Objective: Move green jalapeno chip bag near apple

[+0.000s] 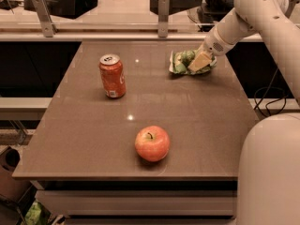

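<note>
The green jalapeno chip bag (182, 61) lies at the far right of the table, green with white patches. My gripper (198, 62) is on top of it, its yellowish fingers (201, 60) covering the bag's right part. The apple (152, 143), red-orange with a dark stem, sits near the table's front edge, well apart from the bag.
An orange soda can (112, 76) stands upright at the far left of the brown table (93, 125). A rail with metal posts (161, 9) runs behind the table. My white arm (262, 18) reaches in from the right; my white base (269, 172) fills the lower right.
</note>
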